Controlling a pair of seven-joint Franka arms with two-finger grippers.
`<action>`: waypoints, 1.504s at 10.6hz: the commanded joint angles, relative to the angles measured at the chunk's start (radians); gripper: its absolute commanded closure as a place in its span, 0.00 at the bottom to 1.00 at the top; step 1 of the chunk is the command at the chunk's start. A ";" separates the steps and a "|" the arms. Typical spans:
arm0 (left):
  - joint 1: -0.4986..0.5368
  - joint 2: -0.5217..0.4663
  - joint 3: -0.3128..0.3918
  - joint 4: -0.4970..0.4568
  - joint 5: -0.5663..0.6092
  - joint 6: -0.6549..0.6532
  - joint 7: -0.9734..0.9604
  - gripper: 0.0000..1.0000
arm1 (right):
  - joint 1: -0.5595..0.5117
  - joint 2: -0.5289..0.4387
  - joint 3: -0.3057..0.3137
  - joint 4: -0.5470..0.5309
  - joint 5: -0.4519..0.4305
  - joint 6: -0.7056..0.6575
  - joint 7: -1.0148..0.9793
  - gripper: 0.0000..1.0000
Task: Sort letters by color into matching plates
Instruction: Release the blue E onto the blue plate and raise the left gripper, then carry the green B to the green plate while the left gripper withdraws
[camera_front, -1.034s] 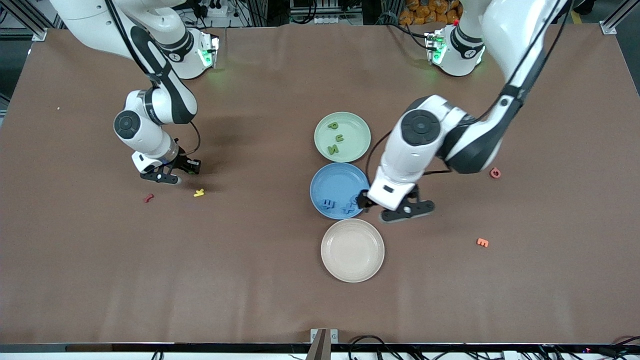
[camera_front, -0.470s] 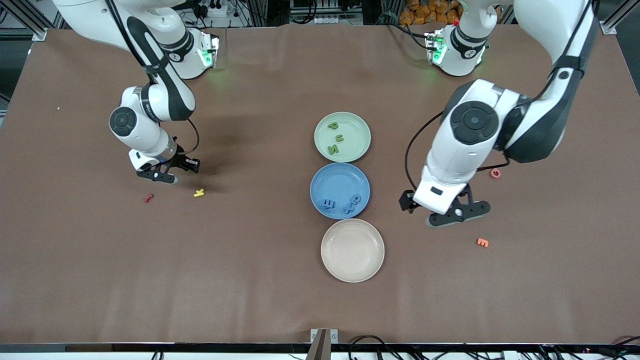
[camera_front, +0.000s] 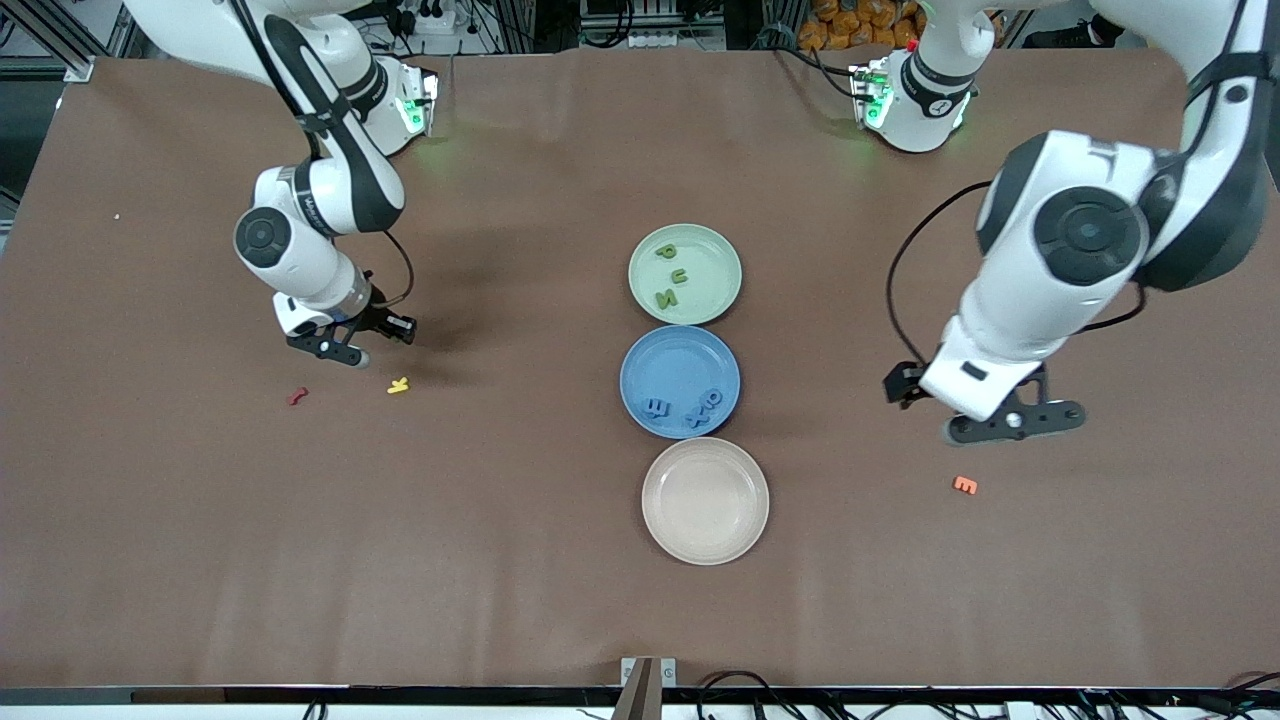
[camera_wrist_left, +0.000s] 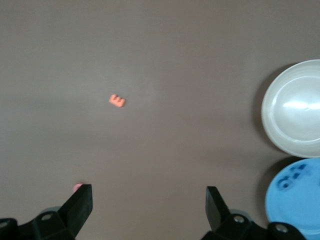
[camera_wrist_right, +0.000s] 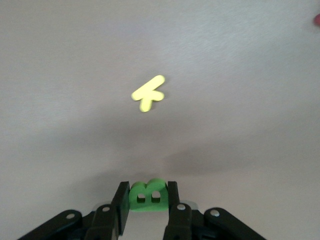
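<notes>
The mint green plate (camera_front: 686, 274) holds three green letters (camera_front: 678, 276). The blue plate (camera_front: 680, 381), nearer the front camera, holds three blue letters (camera_front: 690, 405); it also shows in the left wrist view (camera_wrist_left: 296, 200). My right gripper (camera_front: 352, 343) is shut on a green letter B (camera_wrist_right: 148, 195) and holds it just above the table toward the right arm's end, near a yellow letter (camera_front: 398, 385). My left gripper (camera_front: 985, 412) is open and empty, over bare table toward the left arm's end, above an orange letter E (camera_front: 965, 485).
A beige-white plate (camera_front: 705, 500) sits beside the blue plate, nearest the front camera, and shows in the left wrist view (camera_wrist_left: 292, 115). A red letter (camera_front: 296, 396) lies near the yellow one. The orange E also shows in the left wrist view (camera_wrist_left: 117, 100).
My left gripper has moved away from the blue plate toward the left arm's end of the table, leaving a third blue letter there. My right gripper shifted slightly toward the plates with the green B.
</notes>
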 joint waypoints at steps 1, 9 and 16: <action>-0.017 -0.146 0.096 -0.078 -0.051 -0.081 0.107 0.00 | 0.041 -0.019 0.052 0.046 0.008 -0.037 0.185 1.00; -0.014 -0.332 0.242 -0.087 -0.212 -0.212 0.276 0.00 | 0.271 0.052 0.090 0.212 0.129 -0.050 0.502 1.00; -0.012 -0.371 0.315 -0.070 -0.257 -0.300 0.500 0.00 | 0.479 0.178 0.093 0.431 0.126 -0.040 0.814 1.00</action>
